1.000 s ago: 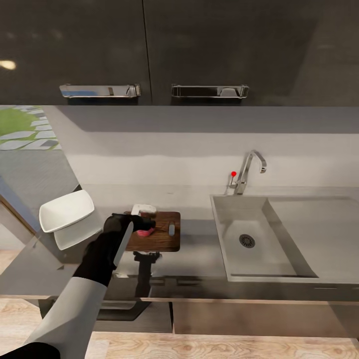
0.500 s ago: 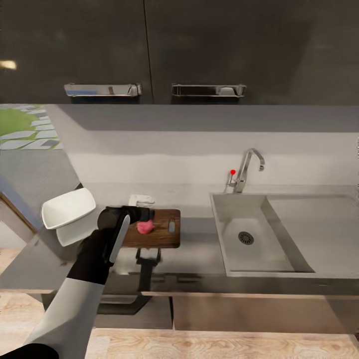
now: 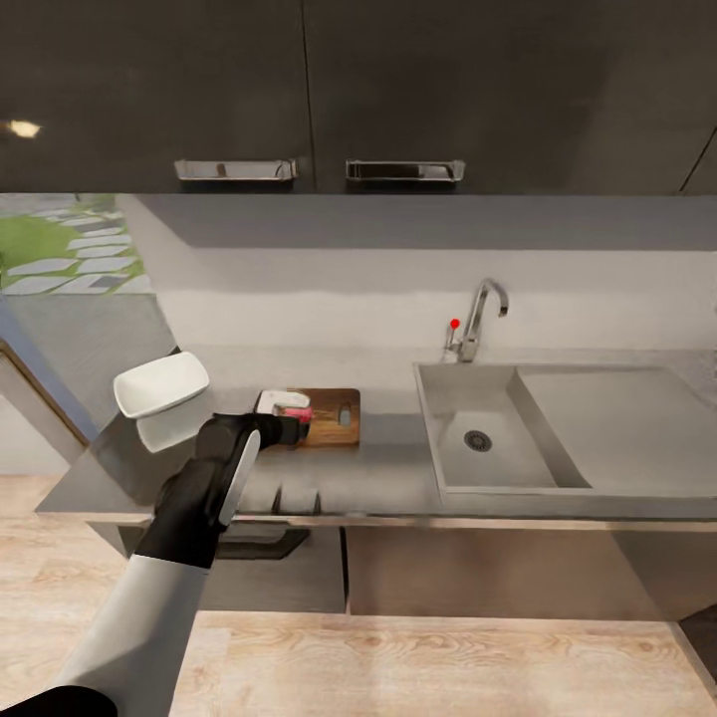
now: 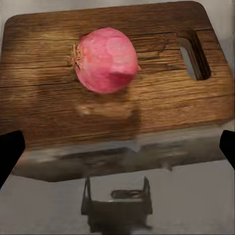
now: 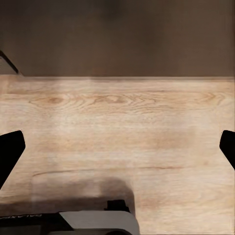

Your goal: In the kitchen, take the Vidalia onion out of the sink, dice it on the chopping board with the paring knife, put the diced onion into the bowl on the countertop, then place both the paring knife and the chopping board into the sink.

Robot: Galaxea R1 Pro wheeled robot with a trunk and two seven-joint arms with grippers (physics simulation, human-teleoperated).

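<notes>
The Vidalia onion [image 4: 105, 58] lies free on the dark brown chopping board [image 4: 54, 107], a small pink lump [image 3: 301, 412] in the head view. My left gripper [image 3: 289, 429] hovers at the board's [image 3: 336, 426] near left edge, short of the onion. It is open, and its dark fingertips [image 4: 10, 152] stand wide apart with nothing between them. The white bowl [image 3: 160, 383] sits at the left end of the grey countertop [image 3: 398, 478]. The sink [image 3: 498, 463] with its chrome tap [image 3: 476, 319] is to the right. I cannot make out the paring knife. My right gripper [image 5: 117, 147] is open.
The small white shape at the board's left end is part of my left gripper. Dark wall cabinets [image 3: 398, 90] with chrome handles hang above the counter. Light wooden floor [image 5: 117, 127] lies under the right gripper and in front of the dark cabinet fronts [image 3: 478, 568].
The head camera has drawn back, so the whole scene looks smaller. My left gripper pulled back from the onion to the board's near left edge.
</notes>
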